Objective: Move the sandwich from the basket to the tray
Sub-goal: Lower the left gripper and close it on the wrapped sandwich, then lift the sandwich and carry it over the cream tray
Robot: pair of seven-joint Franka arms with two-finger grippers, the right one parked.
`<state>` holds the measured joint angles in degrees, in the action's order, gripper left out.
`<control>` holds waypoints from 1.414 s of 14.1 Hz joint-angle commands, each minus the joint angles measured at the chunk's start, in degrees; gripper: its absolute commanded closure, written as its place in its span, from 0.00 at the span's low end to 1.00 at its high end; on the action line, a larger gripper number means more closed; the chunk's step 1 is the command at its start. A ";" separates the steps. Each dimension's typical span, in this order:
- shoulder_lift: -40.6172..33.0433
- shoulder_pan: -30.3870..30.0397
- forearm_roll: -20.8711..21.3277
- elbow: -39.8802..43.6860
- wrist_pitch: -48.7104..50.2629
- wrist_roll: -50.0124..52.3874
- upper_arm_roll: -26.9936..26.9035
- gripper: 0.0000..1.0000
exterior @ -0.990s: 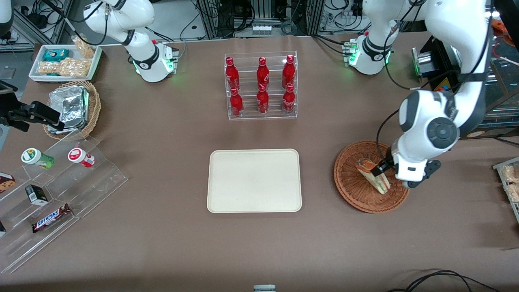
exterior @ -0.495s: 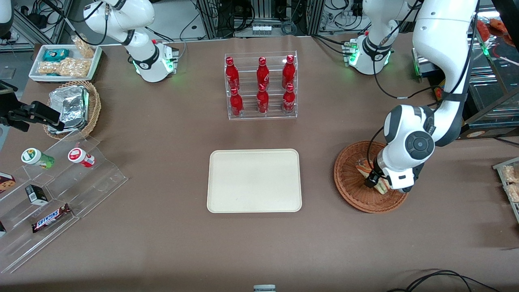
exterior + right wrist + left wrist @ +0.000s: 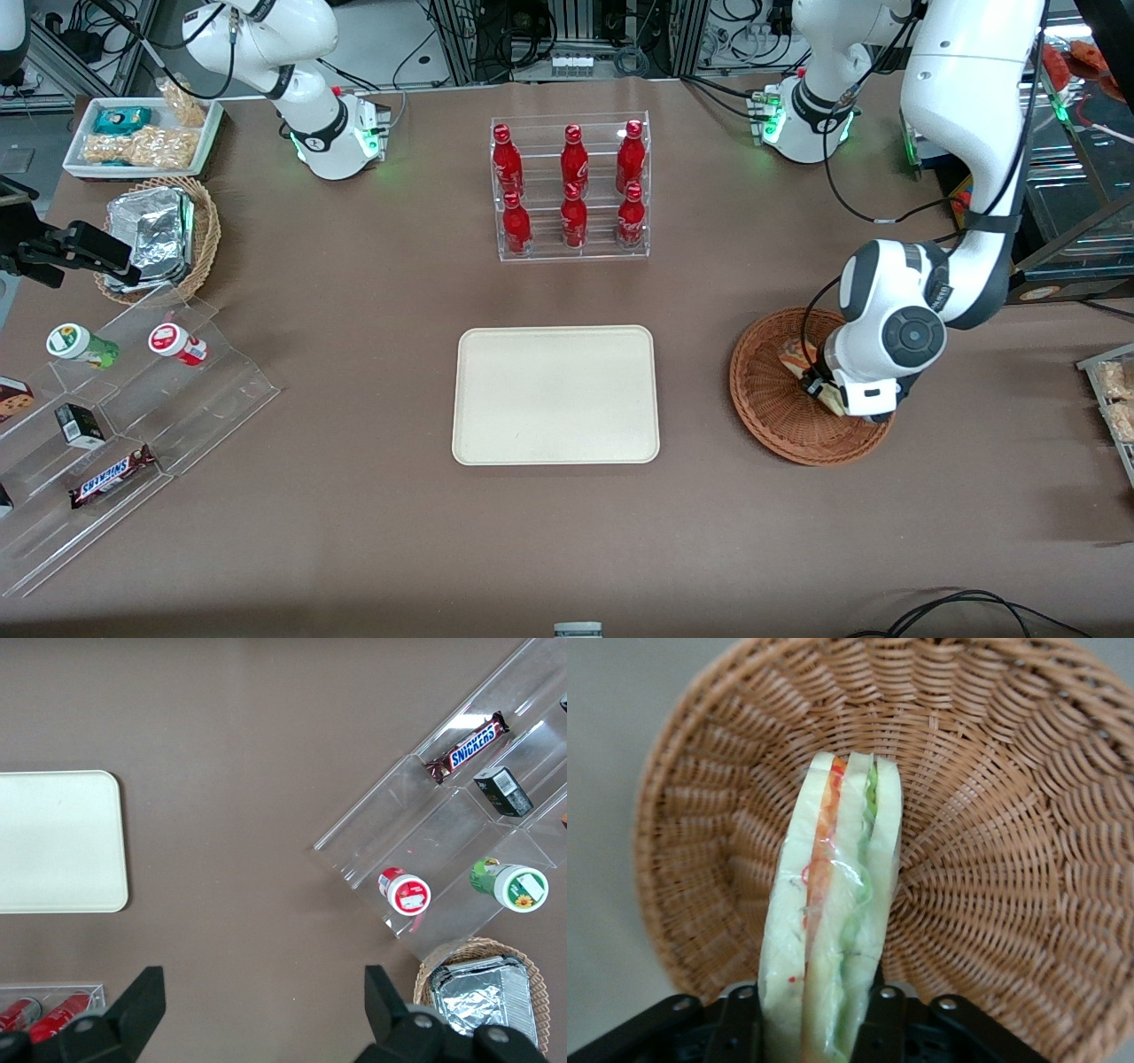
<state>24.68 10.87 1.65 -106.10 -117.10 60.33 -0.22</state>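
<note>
Cream plastic, your flat rectangular tray (image 3: 555, 394) lies mid-table, while toward the working arm's end your left gripper (image 3: 813, 1008) pinches the clear-wrapped triangular sandwich (image 3: 830, 904) inside the round reddish-brown wicker basket (image 3: 772, 412).

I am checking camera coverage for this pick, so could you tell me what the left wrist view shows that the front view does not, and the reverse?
Only the left wrist view shows the sandwich's layered edge running between the gripper's fingers, one on each side. The front view, unlike the left wrist view, shows the empty tray, in the middle of the table, and the bottle rack. Both show the sandwich lying in the basket.
</note>
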 commanded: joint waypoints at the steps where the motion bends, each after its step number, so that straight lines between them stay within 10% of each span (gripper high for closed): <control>1: 0.29 0.12 0.72 8.00 6.79 -3.96 0.22 1.00; 6: 7.46 6.26 -0.41 18.60 7.23 -21.73 1.89 0.98; 12: 16.28 9.60 -0.24 32.09 7.76 -21.56 12.51 0.96; 20: 28.93 24.54 2.56 45.00 0.65 -14.99 11.83 0.96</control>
<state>48.69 33.25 2.31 -68.41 -117.17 43.15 12.95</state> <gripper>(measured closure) 0.850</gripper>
